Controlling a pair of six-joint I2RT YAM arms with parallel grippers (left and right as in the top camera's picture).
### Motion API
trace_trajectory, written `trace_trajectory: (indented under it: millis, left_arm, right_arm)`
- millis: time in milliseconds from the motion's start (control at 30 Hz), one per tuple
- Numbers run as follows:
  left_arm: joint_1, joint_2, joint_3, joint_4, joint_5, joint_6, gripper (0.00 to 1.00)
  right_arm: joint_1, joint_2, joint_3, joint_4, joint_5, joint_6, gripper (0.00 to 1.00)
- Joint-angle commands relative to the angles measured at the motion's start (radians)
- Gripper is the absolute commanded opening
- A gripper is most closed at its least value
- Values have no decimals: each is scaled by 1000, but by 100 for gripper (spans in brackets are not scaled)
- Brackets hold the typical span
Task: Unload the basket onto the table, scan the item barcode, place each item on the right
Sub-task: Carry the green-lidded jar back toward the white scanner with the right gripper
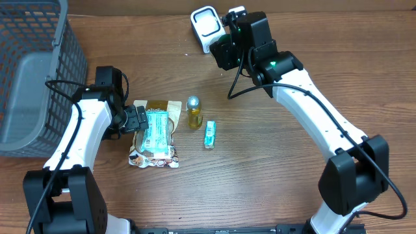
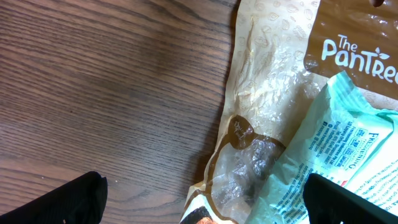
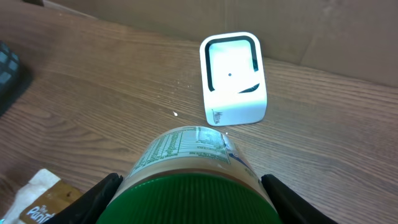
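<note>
Overhead, the left gripper (image 1: pixel 134 121) sits at the edge of the brown snack bag (image 1: pixel 155 151), a teal packet (image 1: pixel 156 129) lying on the bag, and the right gripper (image 1: pixel 220 51) hangs just beside the white scanner (image 1: pixel 205 27). Left wrist: jaws spread wide over the bag's edge, gripping nothing. Right wrist: the fingers (image 3: pixel 93 200) clamp a green-lidded jar (image 3: pixel 186 168), printed label showing, with the scanner just beyond it, near but not touching.
</note>
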Motion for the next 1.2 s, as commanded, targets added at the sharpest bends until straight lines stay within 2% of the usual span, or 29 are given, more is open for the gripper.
trace_trajectory:
  millis: [0, 200, 633, 1167]
  left_arm:
    - [2, 4, 17, -2, 8, 11, 100]
    - [2, 4, 17, -2, 8, 11, 100]
    - [2, 4, 17, -2, 8, 11, 100]
    - [2, 4, 17, -2, 8, 11, 99]
  right_arm:
    - [3, 11, -5, 16, 13, -18, 10]
    - [3, 30, -5, 12, 13, -18, 9]
    - [2, 198, -5, 64, 13, -18, 8]
    - [2, 225, -53, 108, 13, -18, 8]
